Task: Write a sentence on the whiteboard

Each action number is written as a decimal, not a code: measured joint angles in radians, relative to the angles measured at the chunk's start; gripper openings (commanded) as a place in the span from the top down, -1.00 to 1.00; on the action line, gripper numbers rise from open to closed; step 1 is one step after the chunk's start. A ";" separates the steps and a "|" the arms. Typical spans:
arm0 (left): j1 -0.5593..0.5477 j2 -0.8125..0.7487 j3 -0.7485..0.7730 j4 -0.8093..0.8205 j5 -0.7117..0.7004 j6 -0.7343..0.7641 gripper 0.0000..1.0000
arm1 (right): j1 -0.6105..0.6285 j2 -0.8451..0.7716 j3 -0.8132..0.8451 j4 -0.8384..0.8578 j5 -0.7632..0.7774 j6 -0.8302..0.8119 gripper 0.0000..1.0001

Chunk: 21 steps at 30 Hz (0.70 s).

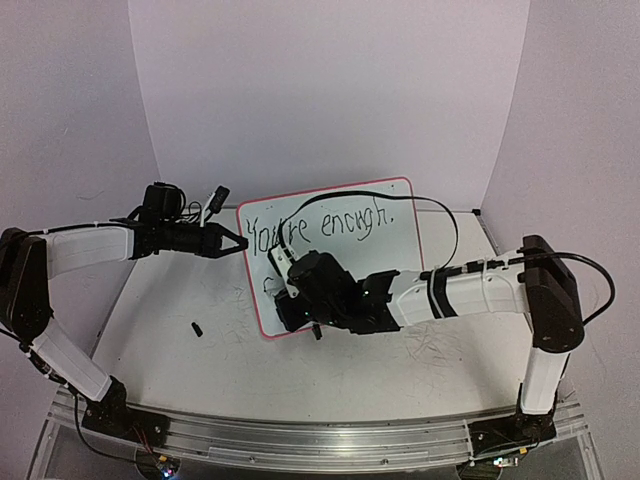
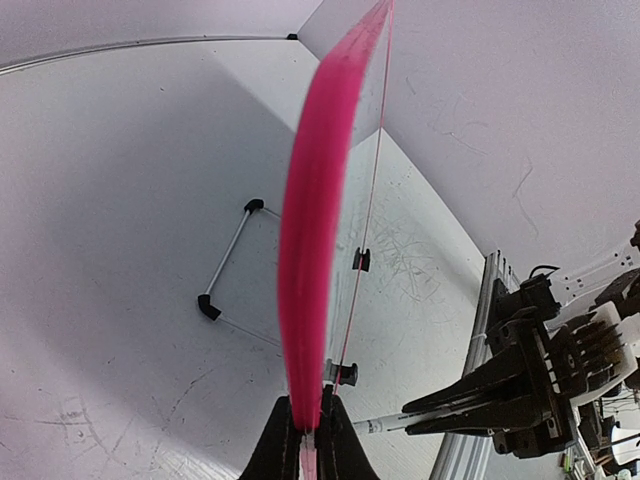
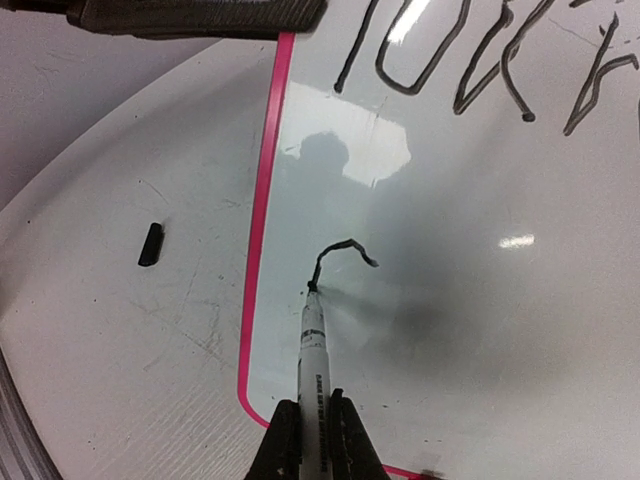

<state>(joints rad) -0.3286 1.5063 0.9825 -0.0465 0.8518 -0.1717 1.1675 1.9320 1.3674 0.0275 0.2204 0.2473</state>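
Observation:
The whiteboard (image 1: 400, 215) with a pink rim stands tilted at the table's middle. Its top line reads "You're enough." (image 1: 335, 226). My left gripper (image 1: 238, 243) is shut on the board's left rim (image 2: 312, 250). My right gripper (image 1: 290, 315) is shut on a white marker (image 3: 313, 370). The marker's tip touches the board at the lower left, at the end of a short curved black stroke (image 3: 340, 255). The first line's large letters (image 3: 480, 60) show at the top of the right wrist view.
A black marker cap (image 1: 197, 328) lies on the white tabletop left of the board; it also shows in the right wrist view (image 3: 150, 244). The board's wire stand (image 2: 228, 262) and clip feet (image 2: 345, 373) rest behind it. The tabletop is scuffed with old marks.

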 measured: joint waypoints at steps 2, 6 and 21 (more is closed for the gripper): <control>0.000 0.000 0.000 0.000 0.000 0.000 1.00 | 0.000 0.000 -0.009 -0.001 -0.004 0.001 1.00; 0.000 0.000 0.000 -0.001 0.000 0.000 1.00 | 0.001 0.000 -0.017 -0.005 -0.009 0.004 1.00; 0.000 0.000 0.000 -0.001 -0.003 0.007 1.00 | -0.010 -0.014 -0.027 -0.006 0.028 0.031 1.00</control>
<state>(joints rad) -0.3283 1.5063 0.9825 -0.0479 0.8490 -0.1642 1.1579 1.9175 1.3403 0.0219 0.2487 0.2783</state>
